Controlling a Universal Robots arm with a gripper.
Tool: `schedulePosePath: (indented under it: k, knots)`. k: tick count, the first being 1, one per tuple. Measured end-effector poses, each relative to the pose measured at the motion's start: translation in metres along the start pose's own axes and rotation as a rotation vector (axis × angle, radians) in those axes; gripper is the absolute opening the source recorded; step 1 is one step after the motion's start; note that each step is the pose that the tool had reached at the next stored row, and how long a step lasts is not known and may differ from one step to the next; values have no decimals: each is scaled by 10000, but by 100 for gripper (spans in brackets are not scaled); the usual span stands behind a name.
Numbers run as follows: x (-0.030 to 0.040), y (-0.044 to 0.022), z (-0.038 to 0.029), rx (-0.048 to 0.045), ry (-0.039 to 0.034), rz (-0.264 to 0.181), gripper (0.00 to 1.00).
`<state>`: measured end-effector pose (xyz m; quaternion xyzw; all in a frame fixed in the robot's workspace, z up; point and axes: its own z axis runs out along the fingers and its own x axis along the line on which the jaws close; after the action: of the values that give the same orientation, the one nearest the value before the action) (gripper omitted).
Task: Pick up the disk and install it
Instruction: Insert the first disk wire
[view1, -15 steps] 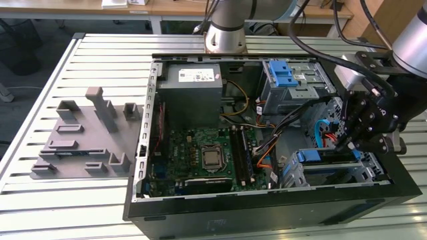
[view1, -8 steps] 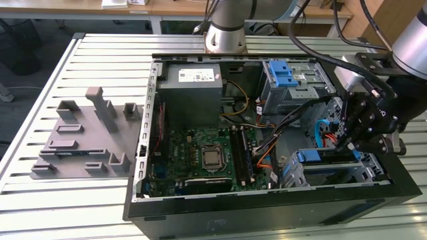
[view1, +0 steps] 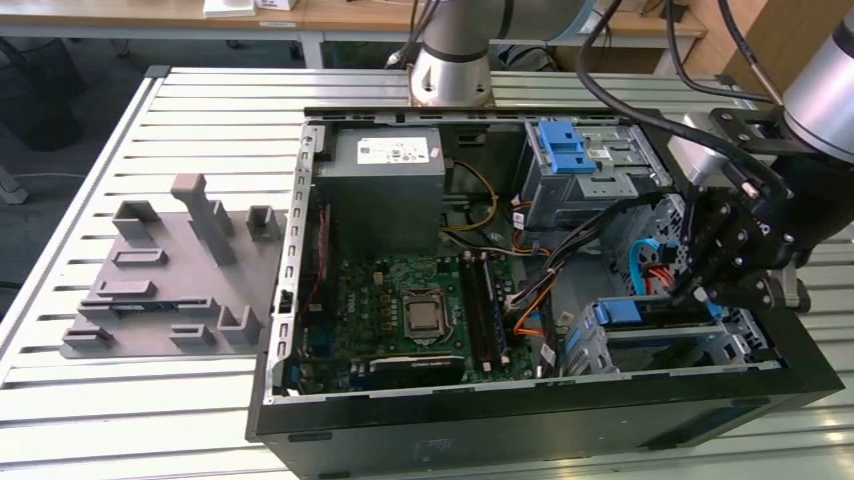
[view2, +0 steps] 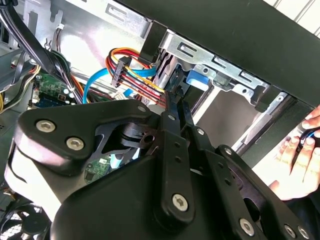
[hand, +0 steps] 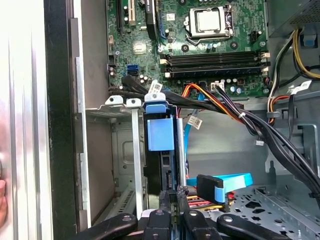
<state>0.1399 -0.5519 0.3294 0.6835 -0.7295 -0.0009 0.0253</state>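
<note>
Blue-bracketed disk (hand: 160, 135) upright in bay

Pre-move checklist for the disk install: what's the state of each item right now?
1. Disk in cage slot: ok.
2. Disk fully seated: cannot tell.
3. Gripper lined up at the disk's end: ok.
4. Blue cable clear of gripper: not ok, it lies close beside it.
5. People clear: not ok, a person's hand is at the case edge.
</note>
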Motion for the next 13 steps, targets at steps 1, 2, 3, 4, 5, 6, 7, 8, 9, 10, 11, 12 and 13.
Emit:
schedulePosePath:
  k: [1,2,3,4,5,6,7,8,9,10,11,12,13]
  knots:
    - [0,-3,5,-5,0,2,16]
    - [0,-8,7,-11,4,4,16]
    - [0,-10,8,-12,5,5,16]
    - [0,-10,8,-12,5,6,16]
    - [0,-10,8,-12,5,7,16]
    - [-1,-11,8,-12,5,6,16]
    - [-1,-11,9,-12,4,5,16]
    - [0,-11,9,-13,3,6,16]
    - [0,-11,9,-13,3,6,16]
    - [0,-11,9,-13,2,6,18]
    - [0,-11,6,-13,0,6,18]
    - [0,-11,-3,-13,-2,6,24]
    - [0,-11,-17,-13,1,6,24]
